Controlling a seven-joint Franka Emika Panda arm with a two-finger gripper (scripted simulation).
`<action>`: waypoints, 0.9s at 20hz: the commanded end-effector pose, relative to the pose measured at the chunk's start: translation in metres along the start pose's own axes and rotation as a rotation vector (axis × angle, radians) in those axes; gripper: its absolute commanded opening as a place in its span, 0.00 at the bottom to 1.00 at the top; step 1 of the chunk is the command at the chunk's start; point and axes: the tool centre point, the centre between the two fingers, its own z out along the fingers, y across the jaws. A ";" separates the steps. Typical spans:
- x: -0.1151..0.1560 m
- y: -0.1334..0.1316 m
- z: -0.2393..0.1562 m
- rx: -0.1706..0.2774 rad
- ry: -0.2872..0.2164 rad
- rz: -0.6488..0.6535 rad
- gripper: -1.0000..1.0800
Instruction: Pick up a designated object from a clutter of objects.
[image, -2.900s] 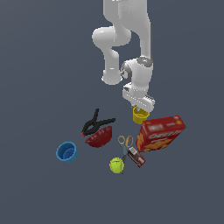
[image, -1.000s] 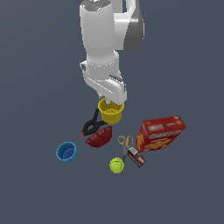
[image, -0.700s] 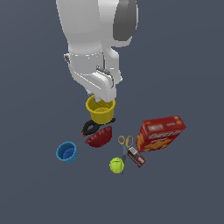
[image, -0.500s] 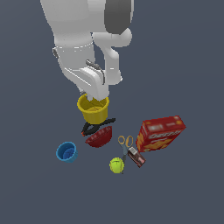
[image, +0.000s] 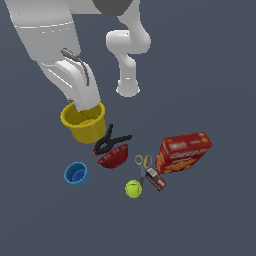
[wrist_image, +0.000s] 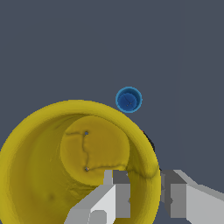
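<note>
place: simulated test scene; evidence: flat grey void ground (image: 215, 75); rendered white arm (image: 127, 55); scattered props

In the wrist view the yellow cup (wrist_image: 65, 175) is cut off at six and nine o'clock; the black clamp (wrist_image: 150, 142) is mostly hidden behind its rim.

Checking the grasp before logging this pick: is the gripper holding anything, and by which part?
Yes. The gripper holds the small yellow plastic cup by its rim wall: one finger inside the cup, the other outside.
</note>
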 end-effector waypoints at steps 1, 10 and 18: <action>0.013 0.000 -0.012 0.002 0.003 -0.001 0.00; 0.047 -0.001 -0.039 0.001 0.003 0.000 0.00; 0.061 -0.001 -0.050 0.001 0.003 0.000 0.00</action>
